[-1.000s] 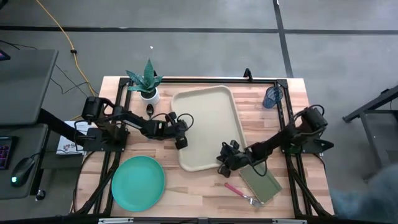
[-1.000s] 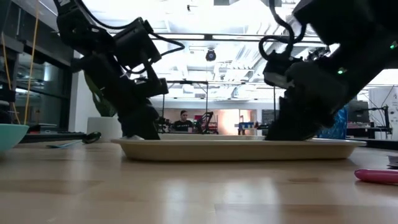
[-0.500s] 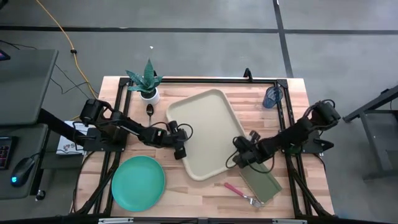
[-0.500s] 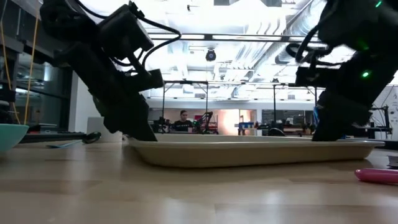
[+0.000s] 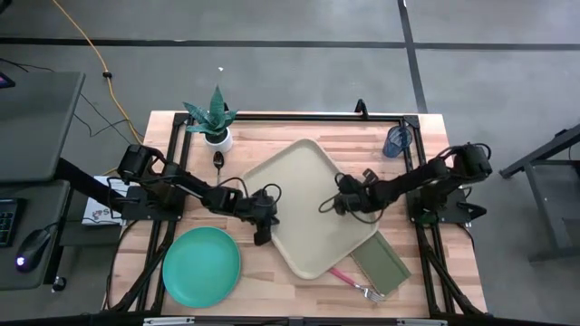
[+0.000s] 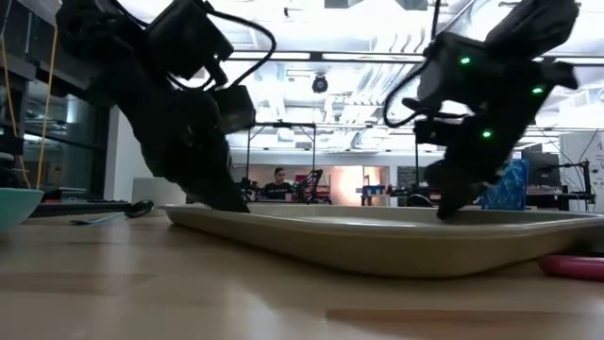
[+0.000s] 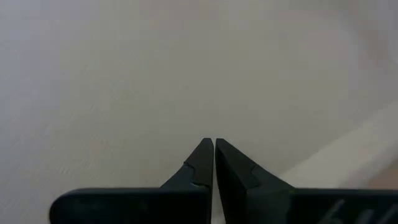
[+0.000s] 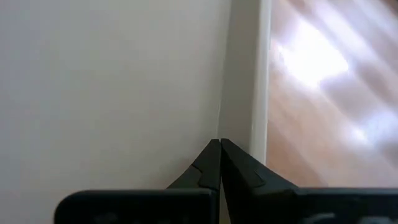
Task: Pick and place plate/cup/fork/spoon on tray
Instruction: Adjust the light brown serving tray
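Note:
The beige tray (image 5: 308, 195) lies slantwise on the table's middle. My left gripper (image 5: 265, 232) is shut, its tips down in the tray by the left rim. My right gripper (image 5: 338, 206) is shut, its tips down in the tray by the right rim. The teal-green plate (image 5: 201, 265) lies flat at the near left. The blue cup (image 5: 396, 140) stands at the far right. The pink-handled fork (image 5: 349, 281) lies by the tray's near corner. The spoon (image 5: 217, 161) lies near the plant pot. My left gripper presses its shut fingertips (image 7: 205, 152) down on the tray's floor (image 7: 186, 93), close to the left rim (image 7: 336, 155). The fingers slant down from the table's left. The tray lies on the table. My right gripper presses its shut fingertips (image 8: 214, 155) down on the tray's floor (image 8: 124, 93), right beside the right rim (image 8: 244, 112). The fingers slant down from the table's right.
An olive-green notebook (image 5: 381, 263) lies against the tray's near right edge. A white pot with a green plant (image 5: 216, 127) stands at the far left. A person (image 6: 277, 185) sits in the room beyond the table.
The tray has turned counterclockwise on the table as seen from above: its far end has swung left and its near end right, toward the fork. My right gripper has gone toward the far edge and my left gripper toward the near edge, both shut.

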